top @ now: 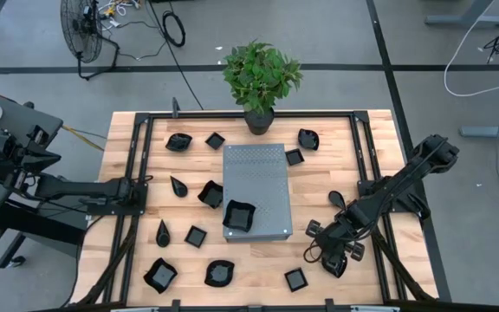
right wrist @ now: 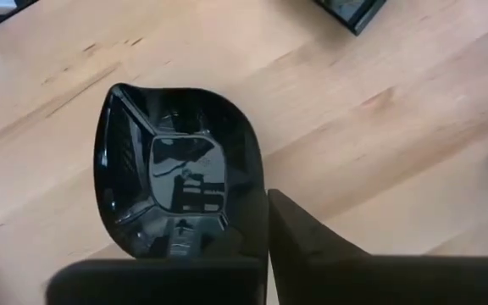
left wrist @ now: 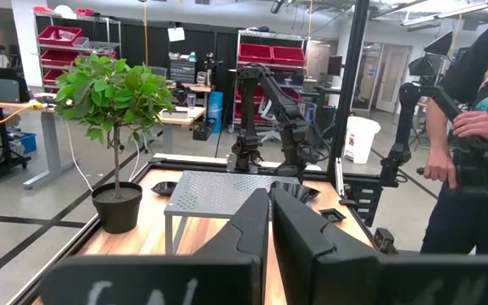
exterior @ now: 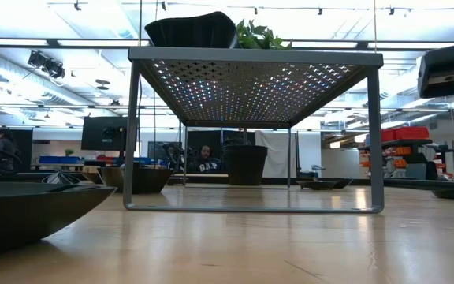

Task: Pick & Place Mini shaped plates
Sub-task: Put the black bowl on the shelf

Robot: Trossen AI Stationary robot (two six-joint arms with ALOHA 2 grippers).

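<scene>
We see the light wooden surface (top: 258, 269) from above, with many small glossy black plates scattered on it around a grey perforated metal slab on legs (top: 256, 178) that stands at the middle. One wavy-edged black plate (top: 238, 216) sits on the slab's near left corner; in the low view the same plate (exterior: 191, 30) rests on top of the raised slab (exterior: 254, 87). Beside the slab's left edge lie a rounded black plate (top: 210, 194) and a teardrop-shaped black plate (top: 178, 185); small square black plates lie at the far side (top: 215, 140), by the slab's far right corner (top: 294, 157), and near the front edge (top: 295, 279). A green potted plant (top: 261, 80) stands at the far edge.

Our right claw (top: 336, 257) is low over the surface at the front right, well apart from the slab. In its wrist view a leaf-shaped glossy black plate (right wrist: 172, 182) lies flat on the wood just ahead of its dark fingers (right wrist: 307, 237), which stand close together with only a narrow slit between them; they grip nothing.

Our left claw (top: 139, 192) waits at the left edge of the surface, its fingers (left wrist: 248, 229) nearly closed and empty. Its wrist view shows a person (left wrist: 477, 127) standing beyond the surface.
</scene>
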